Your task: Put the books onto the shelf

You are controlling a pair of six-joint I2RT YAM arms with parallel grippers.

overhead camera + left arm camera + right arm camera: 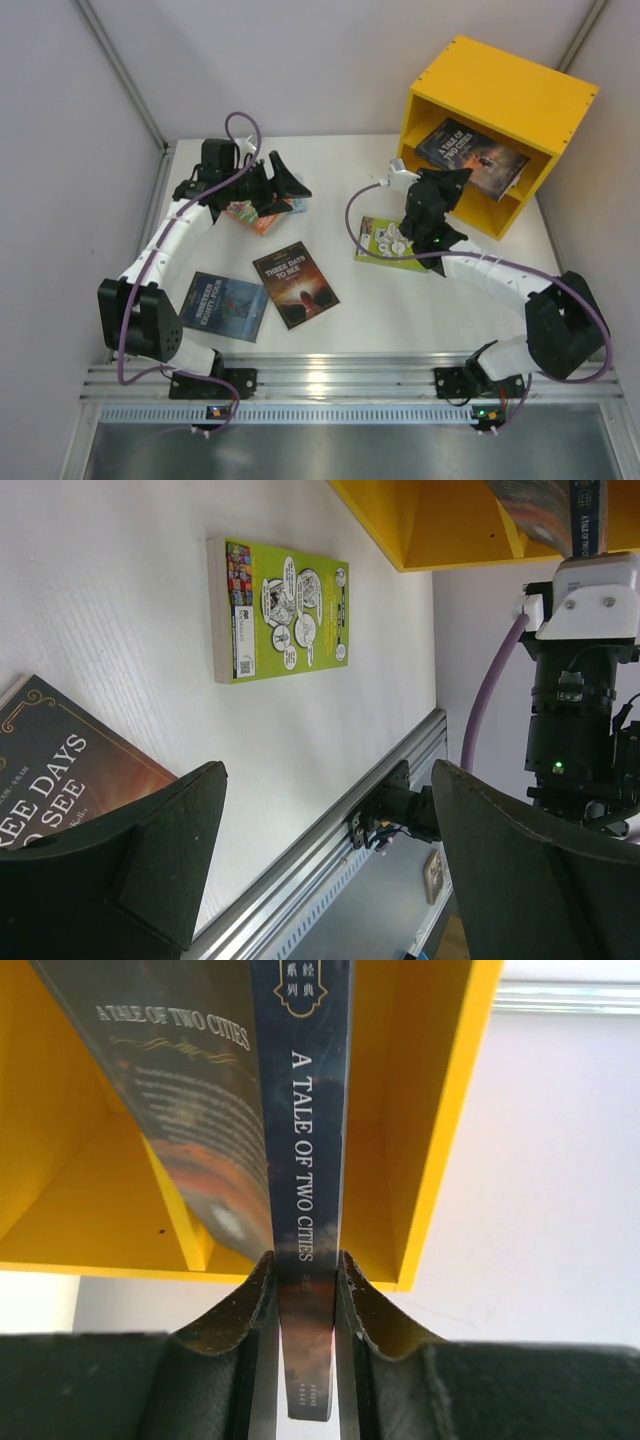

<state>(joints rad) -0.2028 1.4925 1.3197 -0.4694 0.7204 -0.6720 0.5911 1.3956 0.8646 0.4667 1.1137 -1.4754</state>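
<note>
We find the right fingers (235, 1340) clamped on the spine edge of the dark paperback (305, 1120) titled A Tale of Two Cities. One finger presses each cover, and the book lies roughly flat between them. The grip sits at the book's near end. The far end reaches into the open front of the yellow shelf (440, 1110), just beside its dividing board (185, 1225). We cannot tell whether the book already rests on a shelf surface.

We judge this paperback light, thin and flexible, with a glossy cover that can slip. A hold close to the spine, where the book is stiffest, limits bowing. Pushed from one end, the pages may buckle if the leading edge catches the board.

The left fingers (150, 860) stand wide apart and hold nothing. In the top view they hover over the orange-red book (255, 218) at the far left of the tabletop (400, 300).

Further out, three books lie flat on the tabletop: the lime green book (385, 243) near the right arm, the dark Three Days to See (295, 283) at the centre, and the blue-grey book (225, 305) near it. A flat book offers no raised edge, so we judge that each one should be taken at the spine side
</note>
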